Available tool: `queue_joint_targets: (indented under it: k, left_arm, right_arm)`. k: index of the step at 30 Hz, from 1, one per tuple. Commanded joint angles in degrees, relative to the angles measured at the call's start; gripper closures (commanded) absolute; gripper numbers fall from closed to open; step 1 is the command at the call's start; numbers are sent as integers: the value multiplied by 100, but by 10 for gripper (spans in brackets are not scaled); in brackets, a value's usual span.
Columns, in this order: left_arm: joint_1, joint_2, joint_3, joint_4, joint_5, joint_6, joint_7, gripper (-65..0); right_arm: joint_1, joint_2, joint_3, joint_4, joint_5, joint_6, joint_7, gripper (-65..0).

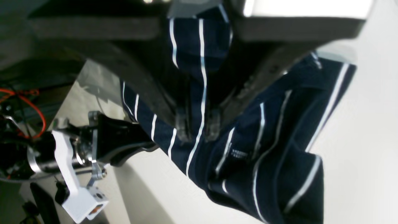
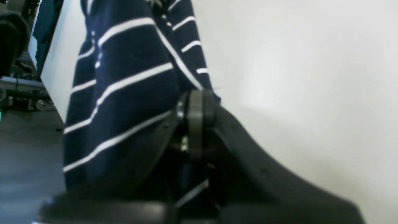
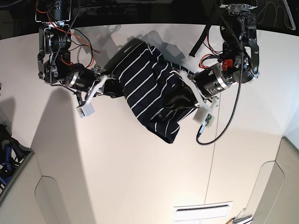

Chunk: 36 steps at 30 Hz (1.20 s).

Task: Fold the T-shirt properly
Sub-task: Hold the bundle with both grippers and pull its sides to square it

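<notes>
1. T-shirt (image 3: 152, 91) is held up bunched and skewed above the white table (image 3: 140, 177), between the two arms; no clean fold visible yet.
2. Left gripper (image 1: 199, 129) pinches a shirt edge, fingers narrow on the cloth.
3. Right gripper (image 2: 196, 102) is clamped together at the shirt's opposite edge, fabric draped beside it.
4. Judgement: early stage; spreading flat and all folds remain.

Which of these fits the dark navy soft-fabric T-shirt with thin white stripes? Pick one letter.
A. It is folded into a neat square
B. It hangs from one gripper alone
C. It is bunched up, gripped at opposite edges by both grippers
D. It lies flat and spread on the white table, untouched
C: the dark navy white-striped T-shirt is held up crumpled, with the left gripper pinching a fold and the right gripper shut on the opposite edge.
</notes>
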<state>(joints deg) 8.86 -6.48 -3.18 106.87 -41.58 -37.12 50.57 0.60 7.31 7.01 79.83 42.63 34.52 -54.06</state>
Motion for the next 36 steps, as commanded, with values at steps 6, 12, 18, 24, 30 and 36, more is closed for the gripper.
queue_joint_targets:
  k: [6,12,18,24,30,36]
  left_arm:
    - [-575,286,387,-713,610,205,-481,-84]
    - [-1266,361,487,-1864,850,308,-669,-84]
    - [-1773,358,476,-2555,1252,308,-684,-84]
    - [-1836,361,476,-2627,1274,306,-584,-84]
    - [-1832,229,474,-2323,704,273,-81,-84]
    - [-1443,-83,461,-1425,398,177,153,-84]
  right_arm:
    - [79,26,11,107,111,39,85,0]
    - [52,28,11,107,107,39,-31,0]
    - [46,26,11,107,-28,39,-44,0]
    - [46,28,11,105,-42,39,-46,0]
    - [48,28,11,105,-48,39,-42,0]
    - [48,28,11,105,-260,39,-33,0]
